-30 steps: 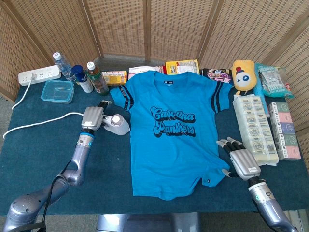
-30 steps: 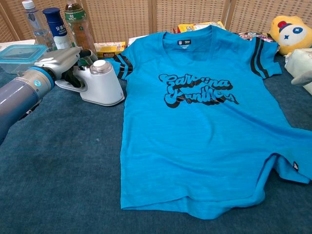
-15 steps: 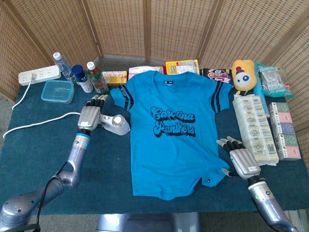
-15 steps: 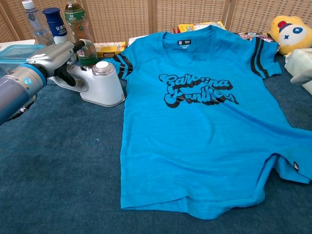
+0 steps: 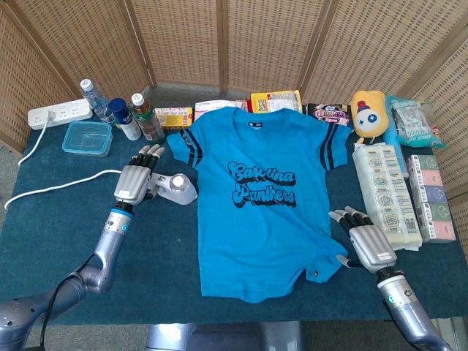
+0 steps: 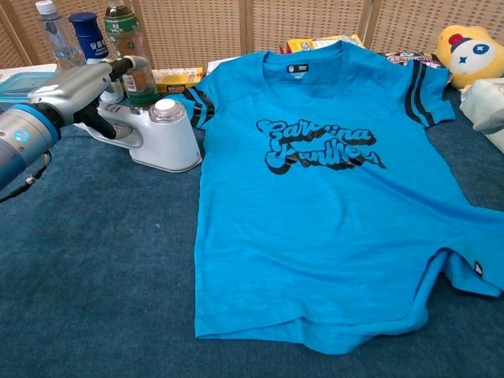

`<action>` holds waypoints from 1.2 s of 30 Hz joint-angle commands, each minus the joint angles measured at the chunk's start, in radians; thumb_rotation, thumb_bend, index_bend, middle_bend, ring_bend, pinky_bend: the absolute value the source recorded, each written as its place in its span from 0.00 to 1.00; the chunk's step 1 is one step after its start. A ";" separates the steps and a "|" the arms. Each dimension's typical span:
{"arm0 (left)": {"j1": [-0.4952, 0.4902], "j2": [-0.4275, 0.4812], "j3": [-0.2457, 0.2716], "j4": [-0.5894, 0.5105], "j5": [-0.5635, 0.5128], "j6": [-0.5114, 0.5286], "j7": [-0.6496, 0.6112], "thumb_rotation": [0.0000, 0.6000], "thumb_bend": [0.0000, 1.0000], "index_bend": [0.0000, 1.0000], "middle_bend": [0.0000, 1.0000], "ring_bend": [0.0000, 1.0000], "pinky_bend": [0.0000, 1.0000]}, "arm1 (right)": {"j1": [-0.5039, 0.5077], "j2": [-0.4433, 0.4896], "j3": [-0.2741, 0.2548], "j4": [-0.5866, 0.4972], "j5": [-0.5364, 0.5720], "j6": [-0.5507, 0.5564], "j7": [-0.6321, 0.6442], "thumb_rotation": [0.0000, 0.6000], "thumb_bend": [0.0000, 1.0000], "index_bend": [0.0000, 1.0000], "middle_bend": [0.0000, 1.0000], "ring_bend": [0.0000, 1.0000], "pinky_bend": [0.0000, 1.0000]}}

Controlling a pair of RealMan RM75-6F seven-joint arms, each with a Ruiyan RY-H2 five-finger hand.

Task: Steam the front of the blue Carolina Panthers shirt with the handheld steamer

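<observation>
The right hand (image 5: 371,246) is seen nearest, fingers spread and holding nothing, just beside the lower right hem of the Carolina Panthers shirt (image 5: 257,197), which is laid flat, front up, on the blue table cloth (image 5: 51,227). Further back, beside the shirt's left sleeve, the white handheld steamer (image 6: 157,135) is rested on the cloth. The left hand (image 5: 136,180) is close to its handle, fingers extended, nothing gripped. It is opening and drawing away from the set-down steamer.

Left hand (image 6: 79,90) over steamer (image 6: 157,134)
</observation>
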 commanded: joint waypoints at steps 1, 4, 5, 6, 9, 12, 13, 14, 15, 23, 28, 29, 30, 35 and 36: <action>0.051 0.089 0.029 -0.135 0.032 0.058 0.016 1.00 0.29 0.00 0.06 0.00 0.19 | -0.004 0.008 0.000 -0.009 -0.003 0.007 0.003 1.00 0.25 0.14 0.16 0.11 0.13; 0.099 0.179 0.042 -0.287 0.029 0.091 0.048 1.00 0.29 0.00 0.07 0.00 0.19 | -0.013 0.020 -0.001 -0.021 -0.008 0.022 0.009 1.00 0.25 0.14 0.17 0.12 0.14; 0.109 0.196 0.044 -0.317 0.025 0.095 0.055 1.00 0.29 0.00 0.07 0.00 0.19 | -0.015 0.022 0.000 -0.023 -0.007 0.024 0.010 1.00 0.25 0.14 0.17 0.13 0.15; 0.123 0.223 0.046 -0.363 0.015 0.097 0.068 1.00 0.29 0.00 0.07 0.00 0.19 | -0.018 0.024 0.001 -0.027 -0.006 0.030 0.014 1.00 0.25 0.15 0.17 0.13 0.15; 0.165 0.318 0.060 -0.515 -0.022 0.093 0.117 1.00 0.30 0.00 0.07 0.00 0.19 | -0.031 0.029 0.004 -0.036 -0.005 0.052 0.030 1.00 0.25 0.16 0.18 0.13 0.15; 0.202 0.406 0.079 -0.639 -0.048 0.098 0.164 1.00 0.30 0.00 0.06 0.00 0.19 | -0.043 0.035 0.008 -0.038 -0.008 0.076 0.037 1.00 0.25 0.17 0.19 0.14 0.15; 0.222 0.446 0.088 -0.696 -0.060 0.106 0.179 1.00 0.30 0.00 0.06 0.00 0.19 | -0.050 0.038 0.010 -0.040 -0.007 0.089 0.043 1.00 0.25 0.18 0.20 0.14 0.15; 0.250 0.481 0.100 -0.741 -0.064 0.128 0.178 1.00 0.30 0.00 0.06 0.00 0.19 | -0.063 0.041 0.015 -0.042 -0.001 0.111 0.047 1.00 0.25 0.18 0.20 0.14 0.16; 0.275 0.511 0.113 -0.783 -0.055 0.152 0.170 1.00 0.30 0.00 0.06 0.00 0.19 | -0.072 0.041 0.015 -0.042 -0.003 0.127 0.047 1.00 0.25 0.19 0.21 0.15 0.16; 0.448 0.605 0.212 -0.876 0.061 0.345 0.097 1.00 0.31 0.00 0.10 0.00 0.19 | -0.126 0.033 0.003 -0.030 -0.007 0.197 0.012 1.00 0.25 0.25 0.23 0.16 0.16; 0.535 0.654 0.270 -0.905 0.122 0.437 0.083 1.00 0.31 0.00 0.11 0.00 0.19 | -0.147 0.038 -0.003 -0.031 -0.009 0.217 0.013 1.00 0.25 0.27 0.24 0.17 0.16; 0.552 0.664 0.281 -0.910 0.133 0.452 0.081 1.00 0.31 0.00 0.11 0.00 0.19 | -0.152 0.038 -0.004 -0.031 -0.009 0.221 0.014 1.00 0.25 0.27 0.24 0.17 0.16; 0.563 0.671 0.288 -0.914 0.139 0.462 0.080 1.00 0.31 0.00 0.11 0.00 0.19 | -0.155 0.039 -0.005 -0.030 -0.009 0.224 0.015 1.00 0.25 0.27 0.24 0.17 0.16; 0.629 0.711 0.331 -0.931 0.163 0.510 0.078 1.00 0.31 0.00 0.12 0.00 0.19 | -0.178 0.045 -0.010 -0.033 -0.010 0.245 0.015 1.00 0.25 0.28 0.25 0.18 0.16; 0.643 0.721 0.342 -0.938 0.167 0.515 0.078 1.00 0.31 0.00 0.12 0.00 0.19 | -0.182 0.047 -0.012 -0.035 -0.011 0.250 0.015 1.00 0.25 0.28 0.25 0.18 0.16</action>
